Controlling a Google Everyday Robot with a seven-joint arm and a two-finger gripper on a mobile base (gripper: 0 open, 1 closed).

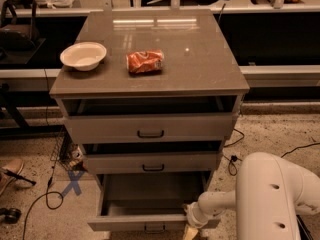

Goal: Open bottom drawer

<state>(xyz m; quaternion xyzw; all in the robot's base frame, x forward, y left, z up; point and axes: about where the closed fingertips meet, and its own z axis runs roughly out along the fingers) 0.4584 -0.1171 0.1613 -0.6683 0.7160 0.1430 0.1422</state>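
Note:
The bottom drawer (135,223) of the grey-beige cabinet stands pulled far out, its empty inside showing. Its small black handle (154,229) sits at the centre of the front panel, near the lower edge of the camera view. My gripper (190,232) hangs at the right end of that front panel, just right of the handle, mostly in view, with only a fingertip reaching the frame's lower edge. The white arm (272,199) reaches in from the lower right.
The top drawer (150,128) and middle drawer (152,162) each stand slightly out. On the cabinet top (200,59) lie a white bowl (83,55) and a crushed red can (145,61). Cables (45,194) and blue floor tape (72,183) lie to the left.

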